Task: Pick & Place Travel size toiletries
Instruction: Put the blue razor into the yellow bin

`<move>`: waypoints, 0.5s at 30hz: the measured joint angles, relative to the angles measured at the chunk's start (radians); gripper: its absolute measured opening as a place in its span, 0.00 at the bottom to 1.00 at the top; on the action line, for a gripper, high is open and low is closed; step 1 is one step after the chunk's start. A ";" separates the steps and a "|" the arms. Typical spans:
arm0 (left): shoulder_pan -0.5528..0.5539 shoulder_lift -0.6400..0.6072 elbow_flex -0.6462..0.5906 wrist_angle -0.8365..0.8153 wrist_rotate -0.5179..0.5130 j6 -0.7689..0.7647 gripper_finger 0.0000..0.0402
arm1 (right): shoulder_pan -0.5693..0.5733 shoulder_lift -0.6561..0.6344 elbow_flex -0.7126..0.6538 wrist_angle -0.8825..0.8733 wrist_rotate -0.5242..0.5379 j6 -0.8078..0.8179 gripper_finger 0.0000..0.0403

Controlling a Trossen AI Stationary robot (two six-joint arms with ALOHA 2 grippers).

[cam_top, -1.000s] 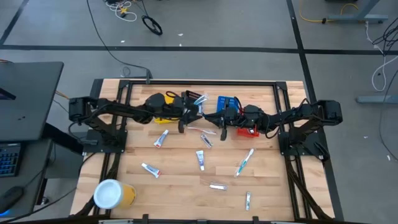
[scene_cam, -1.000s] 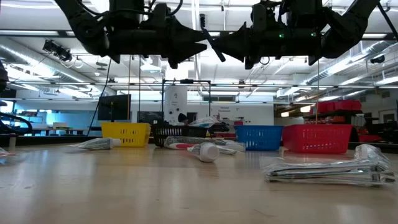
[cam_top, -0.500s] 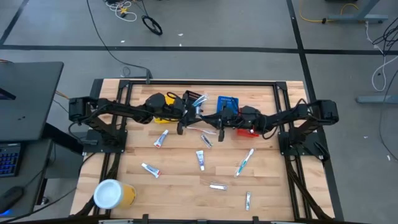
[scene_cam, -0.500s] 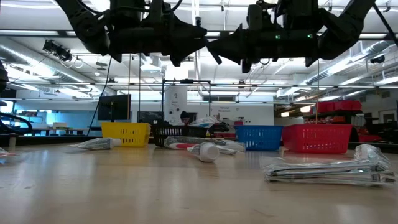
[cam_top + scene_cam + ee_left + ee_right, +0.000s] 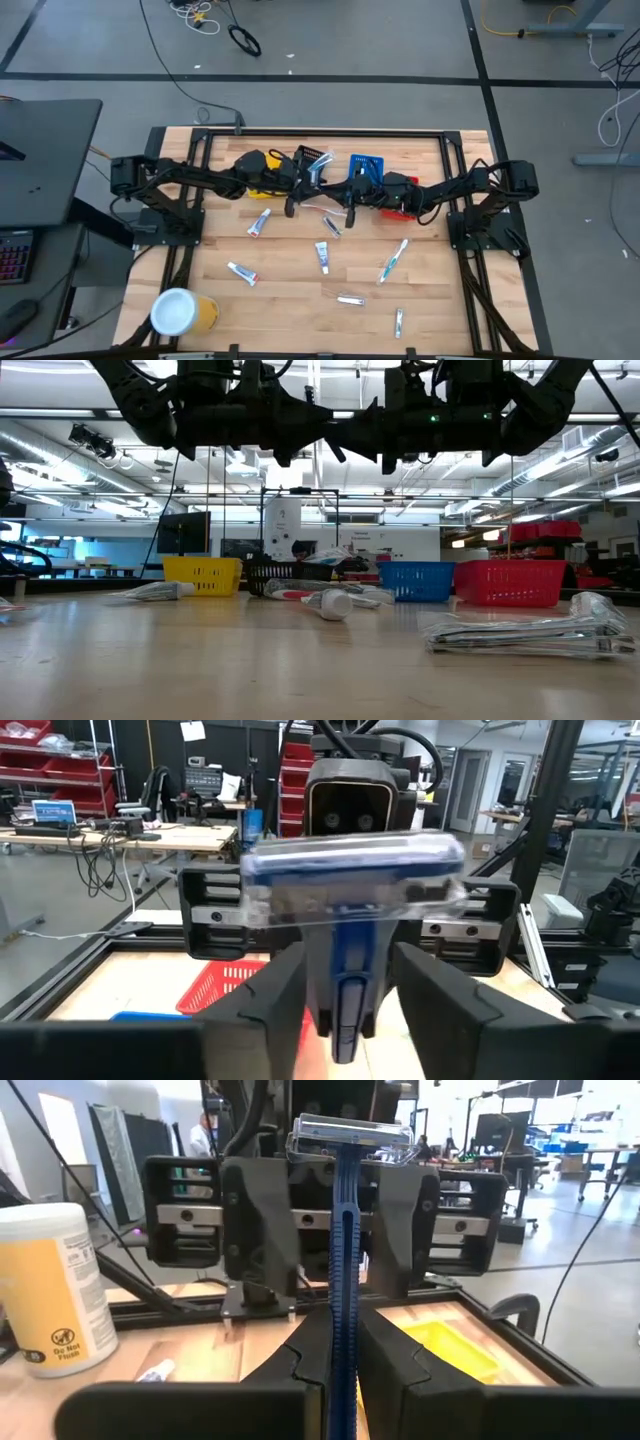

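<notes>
Dark arms (image 5: pixel 330 410) overhead, four baskets (image 5: pixel 420 581) behind, toiletries (image 5: pixel 330 603) on table (image 5: pixel 250 670)

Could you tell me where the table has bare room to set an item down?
Free patches: the left edge between the tube and the yellow cup, and the right front corner beyond the toothbrush. It is crowded at the back, where the baskets stand under both grippers, and mid-table among the scattered toiletries.

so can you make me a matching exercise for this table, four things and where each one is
Things:
1. big yellow cup with white lid
2. blue plastic razor
3. red mesh basket
4. yellow mesh basket

Places:
a. far side of the table, under the right arm
b. in the air between the left gripper and the right gripper
c. far side of the table, under the left arm
d. near corner of the table on the left arm's side

Pairs: 1-d, 2-b, 3-a, 4-c
</notes>
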 joint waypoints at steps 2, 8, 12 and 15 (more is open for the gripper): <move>0.000 0.000 0.000 0.000 0.000 0.000 0.32 | -0.001 0.000 0.000 0.000 0.000 -0.003 0.09; 0.001 0.000 0.000 0.000 0.000 -0.007 0.15 | -0.001 0.000 0.000 0.000 0.001 -0.033 0.09; 0.001 0.000 0.000 0.000 -0.001 -0.021 0.10 | -0.002 0.000 0.000 0.000 0.000 -0.033 0.09; 0.001 0.000 0.000 -0.010 -0.004 -0.038 0.10 | -0.002 0.000 0.000 -0.014 -0.003 -0.029 0.11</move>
